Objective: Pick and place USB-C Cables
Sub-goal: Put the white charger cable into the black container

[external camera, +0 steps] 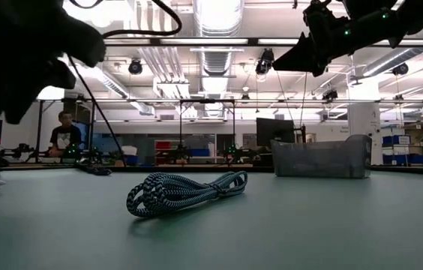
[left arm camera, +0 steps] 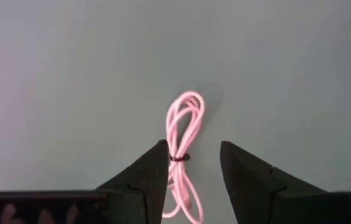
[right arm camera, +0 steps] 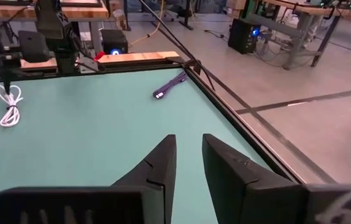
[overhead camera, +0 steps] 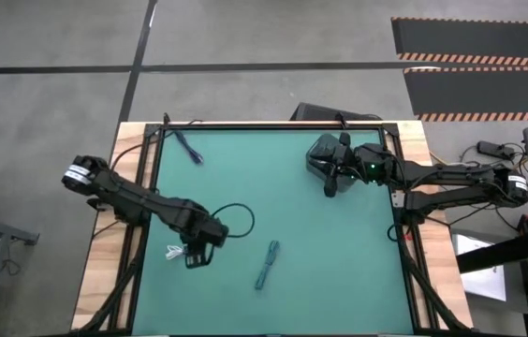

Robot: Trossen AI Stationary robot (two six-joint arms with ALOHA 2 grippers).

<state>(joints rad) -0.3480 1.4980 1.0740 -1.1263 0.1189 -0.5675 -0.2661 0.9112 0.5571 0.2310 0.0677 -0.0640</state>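
One white cable bundle [overhead camera: 172, 251] lies flat on the green mat near the left edge; the second white bundle does not show. My left gripper [left arm camera: 193, 152] hangs open over this white bundle [left arm camera: 185, 124], fingers on either side of its tied waist, raised off the mat in the low view. The teal braided bundle [external camera: 185, 191] lies at the mat's near middle [overhead camera: 267, 264]. The dark blue bundle [overhead camera: 189, 147] lies at the far left corner. My right gripper [right arm camera: 189, 149] is narrowly open and holds nothing, up in the air by the grey bin [external camera: 320, 157].
The grey bin [overhead camera: 322, 154] sits at the mat's far right, under the right arm's wrist. A black robot wire loops over the mat [overhead camera: 236, 217] beside the left arm. A black frame and wooden border [overhead camera: 131, 187] edge the mat. A person and benches show in the room beyond.
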